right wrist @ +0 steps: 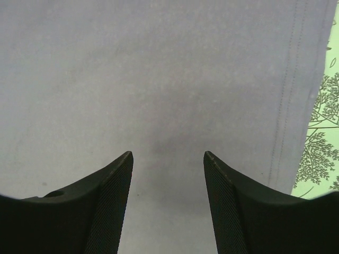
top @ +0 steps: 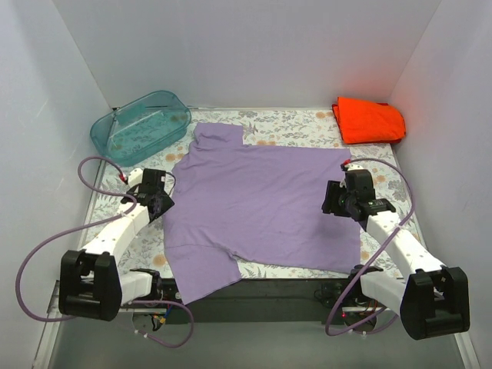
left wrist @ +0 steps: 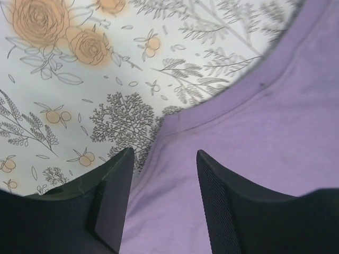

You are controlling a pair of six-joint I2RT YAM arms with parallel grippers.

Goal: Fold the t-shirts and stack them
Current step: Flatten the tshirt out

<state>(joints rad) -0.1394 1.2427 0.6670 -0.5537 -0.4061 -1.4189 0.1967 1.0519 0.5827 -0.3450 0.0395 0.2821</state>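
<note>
The lavender-purple t-shirt (top: 257, 207) lies spread flat on the flowered table cover, its lower left corner hanging over the near edge. The orange-red t-shirt (top: 367, 120) lies folded at the back right corner. My left gripper (top: 161, 201) is open at the purple shirt's left edge; in the left wrist view (left wrist: 164, 156) its jaws straddle the hem (left wrist: 222, 108) just above the cloth. My right gripper (top: 337, 198) is open over the shirt's right side; in the right wrist view (right wrist: 168, 156) purple cloth (right wrist: 159, 79) fills the space between the jaws, with the stitched hem (right wrist: 288, 106) to the right.
A translucent teal plastic tub (top: 141, 123) stands at the back left corner. White walls close in the table on three sides. The flowered table cover (top: 300, 119) shows around the shirt. Purple cables loop beside both arm bases.
</note>
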